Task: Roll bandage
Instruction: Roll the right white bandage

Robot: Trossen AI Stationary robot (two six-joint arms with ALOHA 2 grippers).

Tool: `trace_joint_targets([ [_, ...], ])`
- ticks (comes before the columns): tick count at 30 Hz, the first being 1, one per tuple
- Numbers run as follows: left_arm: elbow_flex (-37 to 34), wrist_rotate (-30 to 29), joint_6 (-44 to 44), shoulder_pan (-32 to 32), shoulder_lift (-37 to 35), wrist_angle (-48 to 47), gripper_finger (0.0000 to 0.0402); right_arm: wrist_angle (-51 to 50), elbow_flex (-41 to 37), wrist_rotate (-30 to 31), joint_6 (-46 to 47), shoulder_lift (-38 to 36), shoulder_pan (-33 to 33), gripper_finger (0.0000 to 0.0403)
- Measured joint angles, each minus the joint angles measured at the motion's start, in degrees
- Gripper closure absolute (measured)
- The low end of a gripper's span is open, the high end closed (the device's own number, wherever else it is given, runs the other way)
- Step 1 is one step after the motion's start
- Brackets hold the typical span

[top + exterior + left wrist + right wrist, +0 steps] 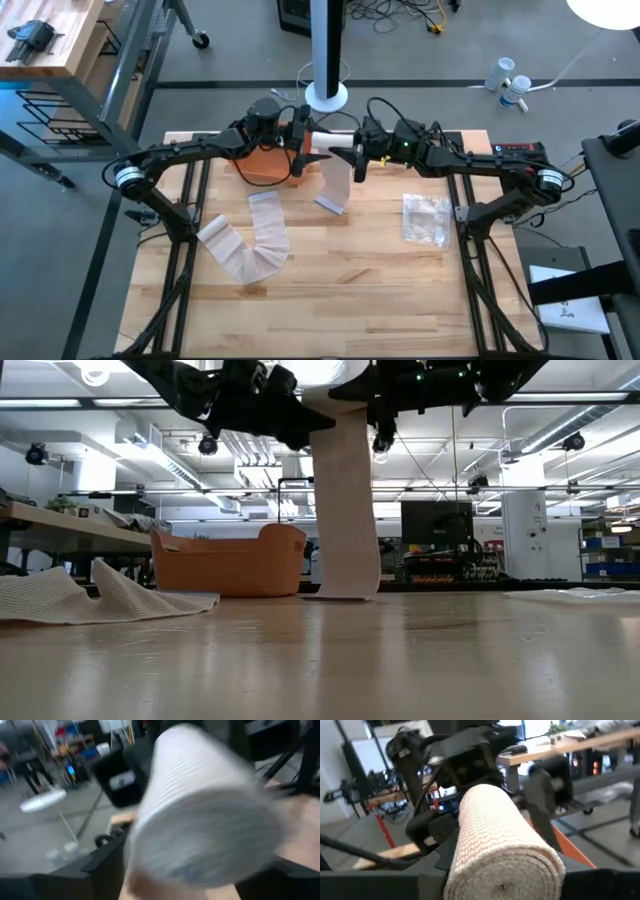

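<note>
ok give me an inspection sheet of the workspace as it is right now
surface: wooden table, bare at the near side.
job's things: bandage roll held in the air between both arms, its loose tail hanging down to the table; a second unrolled bandage lies crumpled on the left side.
clutter: orange basket at the back left; clear plastic wrapper on the right.
grippers: left gripper and right gripper each hold one end of the roll.
cables: cables on the floor behind the table.
surroundings: white pole behind the table, wooden bench at the far left.
</note>
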Motion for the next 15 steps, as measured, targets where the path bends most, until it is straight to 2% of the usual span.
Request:
trace_joint_targets([
  [3,0.0,1.4,-1.3,-0.1,0.0,-1.8,0.0082,2.2,0.0,0.0,-3.2,0.0,1.5,0.0266],
  [6,0.0,5.6,-1.3,-0.4,0.2,-2.9,0.0073,4.8,0.0,0.0,-3.6,-0.1,2.9,0.0272],
  [8,-0.1,7.5,-1.3,-0.6,0.3,-3.0,0.0071,5.1,0.0,-0.1,-3.2,-0.7,3.4,0.0271],
  [13,-0.1,7.8,-1.4,-0.7,-0.2,-3.7,0.0081,4.9,0.0,-0.4,-2.7,-2.9,4.6,0.0268],
  [15,-0.1,10.9,0.2,-0.6,-1.4,-5.5,0.0086,4.9,0.0,-1.3,-2.8,-4.1,5.7,0.0271],
])
